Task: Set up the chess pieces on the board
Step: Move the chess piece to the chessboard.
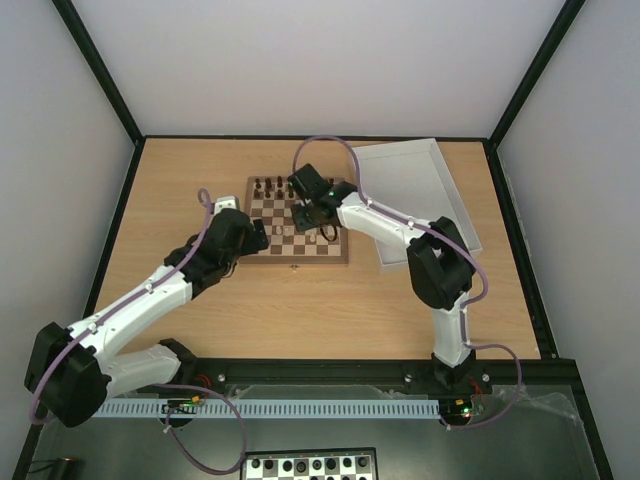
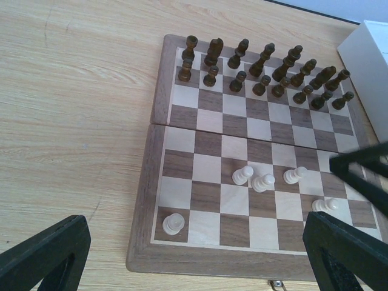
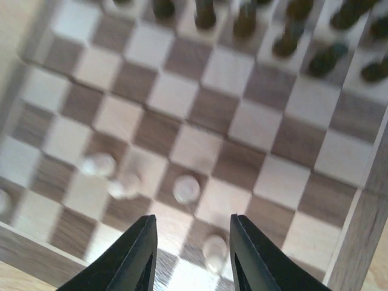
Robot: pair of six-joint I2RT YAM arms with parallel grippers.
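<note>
The right claw (image 3: pixel 191 223) travels well above the board (image 2: pixel 159 103), fingers parted and gripping nothing. One pale piece (image 3: pixel 213 251) sits on the board well below them. The wrist view is too blurred to say whether it stands upright. The left claw (image 2: pixel 197 225) is spread wide and empty, hovering at the board's near left edge.

Just left of the right claw, three more pale pieces (image 2: pixel 263 182) cluster mid-board, short of the two near rows. A fifth pale piece (image 2: pixel 174 224) stands in the near left corner square. The dark pieces (image 2: pixel 260 63) fill the two far rows.

By the look of it, the step in hand is bringing the empty right claw over the board to its next piece. The next move, I judge, calls for coming down over that piece and closing on it. After that comes shifting it back to a home square.

Room is tight to the left, where the cluster stands close together, and behind, where the right wrist hangs over the dark rows. The board's near and right borders lie close by, and a white tray (image 1: pixel 420 185) sits just beside the right border. Bare table (image 1: pixel 330 310) lies open to the near side and left
</note>
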